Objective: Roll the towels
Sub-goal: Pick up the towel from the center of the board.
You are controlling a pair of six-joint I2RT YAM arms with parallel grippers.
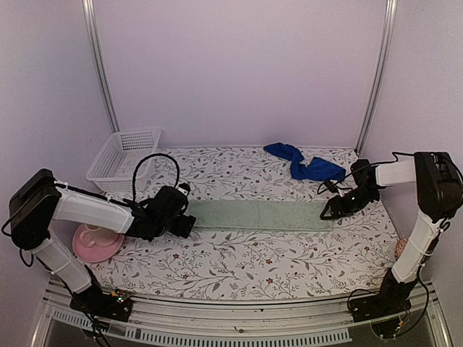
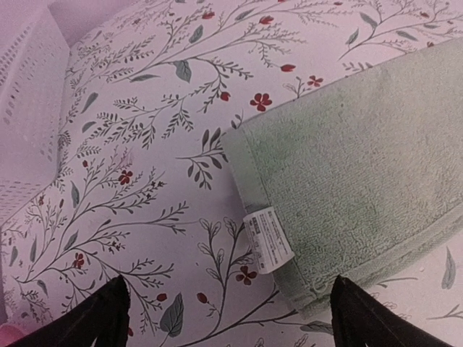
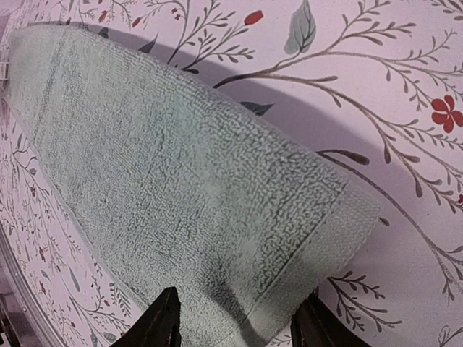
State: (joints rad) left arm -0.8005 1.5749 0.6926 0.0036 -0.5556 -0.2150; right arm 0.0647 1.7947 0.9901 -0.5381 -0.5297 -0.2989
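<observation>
Step, by look: starting roll of green towel [image 1: 257, 215], flat across centre, 9 to 3 o'clock. Left gripper [image 2: 228, 312] wide open at 9 end; right gripper [image 3: 240, 318] half-spread astride 3 end, nothing pinched. Next: pinch hem squarely.

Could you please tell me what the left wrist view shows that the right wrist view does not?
Only the left wrist view shows the whole white care label at a corner of the sage-green towel and the white perforated basket at the picture's left edge, with the left jaws wide apart. Only the right wrist view shows the towel's opposite, hemmed end, with the right jaws standing apart over it. Both show the same towel lying flat on the floral tablecloth.
</observation>
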